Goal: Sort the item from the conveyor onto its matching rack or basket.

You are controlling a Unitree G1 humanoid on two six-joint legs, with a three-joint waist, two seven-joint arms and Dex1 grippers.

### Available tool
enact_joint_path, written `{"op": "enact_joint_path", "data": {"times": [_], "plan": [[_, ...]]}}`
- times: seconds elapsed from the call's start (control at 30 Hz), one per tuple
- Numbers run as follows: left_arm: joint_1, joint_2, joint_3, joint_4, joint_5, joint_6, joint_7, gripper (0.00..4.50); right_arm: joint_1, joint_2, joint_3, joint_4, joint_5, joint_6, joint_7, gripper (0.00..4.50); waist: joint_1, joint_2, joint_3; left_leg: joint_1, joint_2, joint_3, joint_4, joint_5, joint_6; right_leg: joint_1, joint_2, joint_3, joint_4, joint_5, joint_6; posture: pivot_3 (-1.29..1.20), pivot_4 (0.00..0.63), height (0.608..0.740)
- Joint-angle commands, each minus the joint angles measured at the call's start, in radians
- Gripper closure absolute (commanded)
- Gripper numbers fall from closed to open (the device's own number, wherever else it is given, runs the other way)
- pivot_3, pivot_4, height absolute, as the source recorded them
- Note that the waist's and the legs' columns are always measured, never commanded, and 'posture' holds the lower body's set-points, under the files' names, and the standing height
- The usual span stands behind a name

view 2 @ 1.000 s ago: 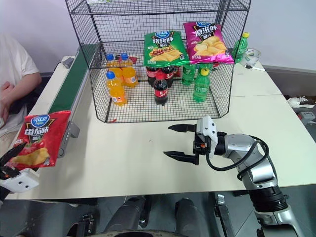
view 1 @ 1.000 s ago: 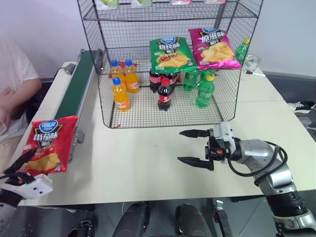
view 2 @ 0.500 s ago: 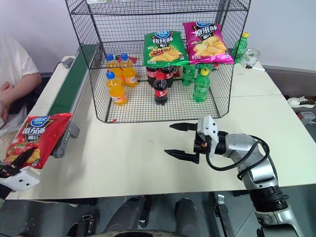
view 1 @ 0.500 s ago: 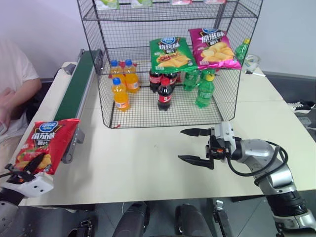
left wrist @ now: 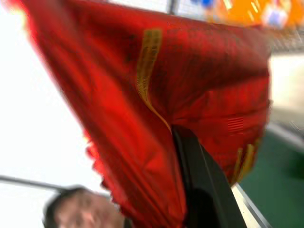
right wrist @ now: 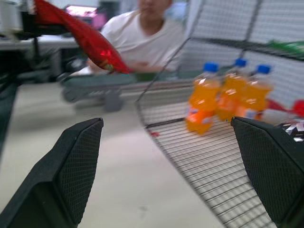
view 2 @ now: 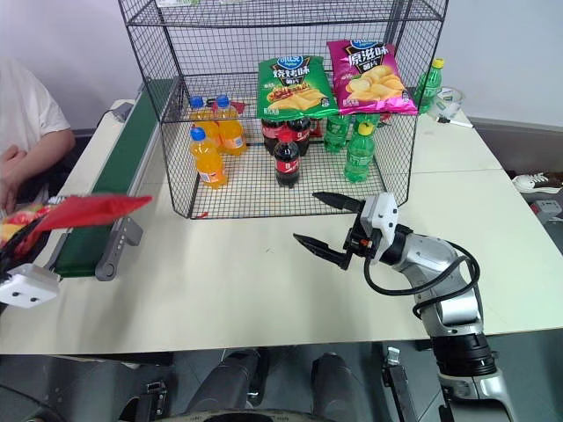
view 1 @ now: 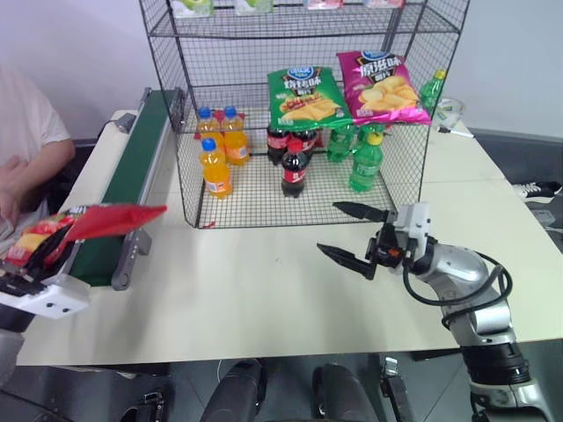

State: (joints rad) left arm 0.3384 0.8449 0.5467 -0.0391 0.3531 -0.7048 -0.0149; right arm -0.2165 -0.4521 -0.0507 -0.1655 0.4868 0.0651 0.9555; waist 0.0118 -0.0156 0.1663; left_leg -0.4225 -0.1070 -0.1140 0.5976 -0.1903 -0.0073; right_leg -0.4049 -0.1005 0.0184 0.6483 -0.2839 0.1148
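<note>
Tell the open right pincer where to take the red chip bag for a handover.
Pinch the free far edge of the red chip bag, coming from the rack side. It lies nearly flat, edge-on, while the left pincer clamps its near end; the right pincer is open.

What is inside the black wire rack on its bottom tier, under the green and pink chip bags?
On the rack's bottom tier stand orange soda bottles, dark cola bottles and green soda bottles. The green chip bag and pink chip bag cover the rear bottles' upper parts.
</note>
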Motion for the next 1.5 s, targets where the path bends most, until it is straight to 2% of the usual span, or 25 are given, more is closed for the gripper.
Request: {"op": "enact_joint_path", "data": {"times": [0.03,0.2,0.27,0.47,0.6,0.73,0.97,1.17,1.33,1.5], "plan": [[-0.075,0.018,0.004,-0.105,-0.058,0.03,-0.045,4.39,-0.003,0.025,-0.038,-0.061,0.014,-0.03,-0.062,0.0,0.0,0.0,0.0,0.0,0.0,0.0,0.0,0.0,0.0,0.0,0.0,0.0,0.0,0.0,0.0,0.0,0.15,0.74],[-0.304,-0.018,-0.16,-0.191,-0.054,0.126,-0.112,4.39,-0.014,0.06,-0.064,-0.066,-0.001,-0.052,-0.145,0.0,0.001,0.0,0.0,0.002,0.0,0.0,0.0,0.001,0.001,0.001,0.002,0.0,0.0,0.0,0.0,0.0,0.15,0.74],[-0.454,-0.065,-0.261,-0.167,0.0,0.158,-0.106,4.39,-0.019,0.065,-0.07,-0.068,-0.007,-0.061,-0.166,0.0,0.001,0.001,0.0,0.003,0.0,0.001,0.0,0.002,0.001,0.003,0.003,0.0,0.001,0.001,0.001,0.0,0.15,0.74],[-0.819,-0.199,-0.465,0.109,0.178,0.181,0.007,4.39,-0.009,0.074,-0.07,-0.087,-0.015,-0.071,-0.211,0.0,-0.003,0.0,0.0,0.005,-0.001,0.001,0.0,0.003,0.0,0.004,0.004,0.0,0.005,0.003,0.004,0.0,0.15,0.74],[-0.977,-0.243,-0.542,0.266,0.276,0.171,0.119,4.39,-0.009,0.069,-0.061,-0.09,-0.019,-0.073,-0.218,0.0,-0.009,0.0,0.0,0.005,-0.001,0.001,0.0,0.003,0.0,0.003,0.004,0.001,0.005,0.003,0.004,0.0,0.15,0.74],[-1.129,-0.259,-0.621,0.468,0.396,0.228,0.257,4.39,-0.023,0.064,-0.056,-0.09,-0.023,-0.068,-0.224,0.0,-0.003,0.0,0.0,0.005,-0.001,0.0,0.0,0.004,0.0,0.004,0.004,0.0,0.006,0.003,0.004,0.0,0.15,0.74],[-1.372,-0.284,-0.772,0.807,0.521,0.279,0.464,4.39,-0.044,0.07,-0.044,-0.069,-0.04,-0.073,-0.226,0.0,-0.002,-0.003,0.001,0.004,-0.001,0.0,0.0,0.004,-0.001,0.003,0.004,0.0,0.007,0.003,0.005,0.0,0.15,0.74],[-1.498,-0.324,-0.891,1.128,0.562,0.341,0.576,4.39,-0.06,0.08,-0.045,-0.053,-0.07,-0.094,-0.254,0.0,-0.006,-0.003,0.001,0.004,-0.002,0.001,0.001,0.004,-0.001,0.003,0.004,0.0,0.007,0.003,0.006,0.0,0.15,0.74],[-1.564,-0.374,-0.965,1.251,0.569,0.36,0.617,4.39,-0.059,0.082,-0.044,-0.053,-0.077,-0.094,-0.265,0.0,-0.006,-0.004,0.002,0.002,-0.002,0.0,0.002,0.004,-0.001,0.001,0.004,0.0,0.008,0.003,0.006,0.0,0.15,0.74],[-1.568,-0.425,-0.998,1.323,0.542,0.355,0.579,4.39,-0.059,0.079,-0.036,-0.056,-0.082,-0.093,-0.265,0.0,-0.002,-0.004,0.002,-0.002,-0.002,0.0,0.007,0.004,0.0,0.0,0.004,-0.001,0.01,0.003,0.006,0.0,0.15,0.74]]}}
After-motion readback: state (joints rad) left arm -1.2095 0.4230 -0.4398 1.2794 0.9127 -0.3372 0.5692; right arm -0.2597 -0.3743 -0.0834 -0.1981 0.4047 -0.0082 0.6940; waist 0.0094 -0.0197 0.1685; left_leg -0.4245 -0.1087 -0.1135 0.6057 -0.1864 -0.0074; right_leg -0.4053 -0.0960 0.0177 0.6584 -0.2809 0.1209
